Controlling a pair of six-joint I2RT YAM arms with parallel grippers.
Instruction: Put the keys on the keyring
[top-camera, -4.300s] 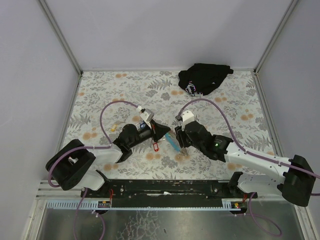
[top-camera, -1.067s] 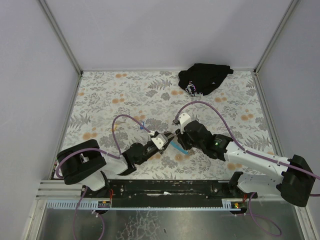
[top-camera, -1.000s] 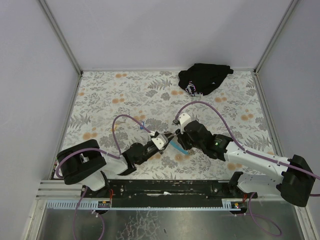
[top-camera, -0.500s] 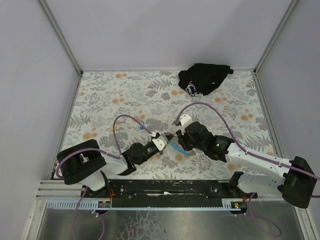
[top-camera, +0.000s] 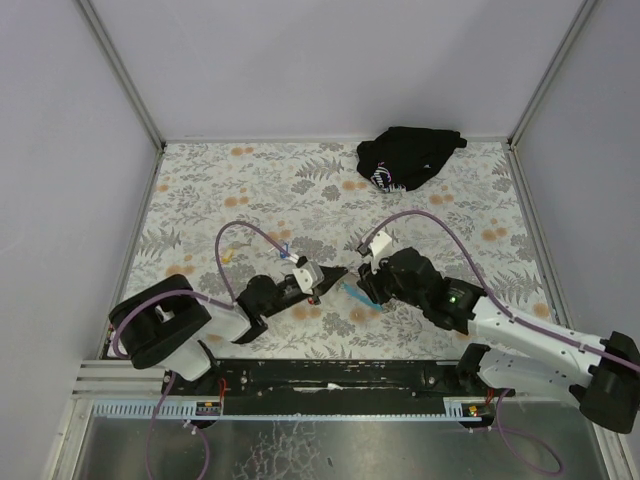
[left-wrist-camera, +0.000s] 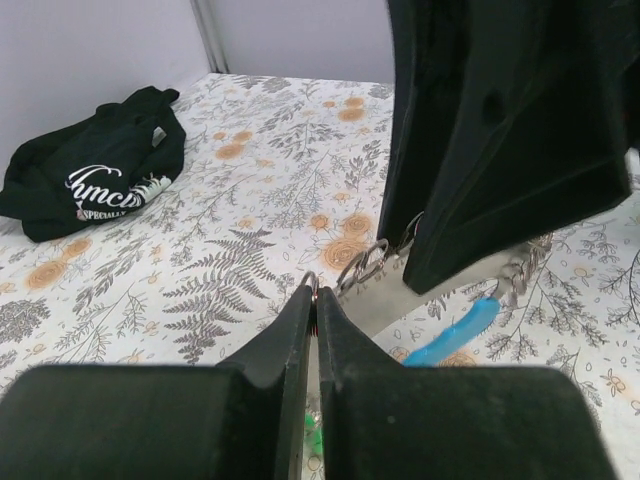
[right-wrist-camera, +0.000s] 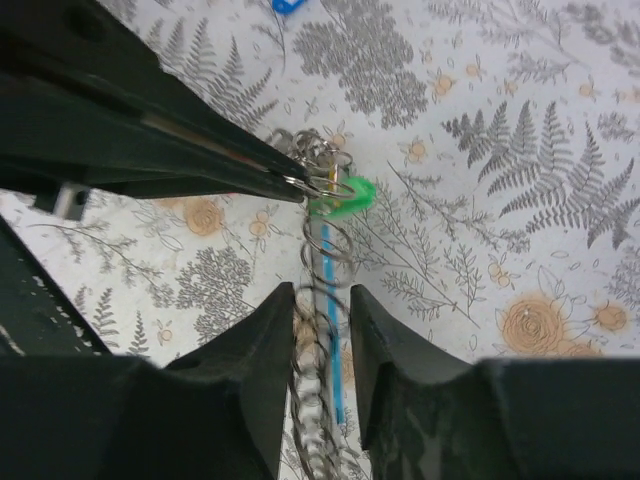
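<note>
My left gripper is shut, its fingertips pinching the small metal ring of a key; a trace of red shows between the pads. A green tag hangs right beside that tip. My right gripper faces it from the right, its jaws partly open around the keyring and its chain. The lanyard's light-blue section hangs below the grippers. The keyring sits just right of the left fingertips, nearly touching them.
A black cloth bundle lies at the back right. A blue-tagged key and a yellow-tagged one lie on the flowered tablecloth left of the grippers. Purple cables arch over both arms.
The left gripper has shut on the key. The left wrist drew back slightly to the left, and the right arm shifted right and nearer with the keyring.
</note>
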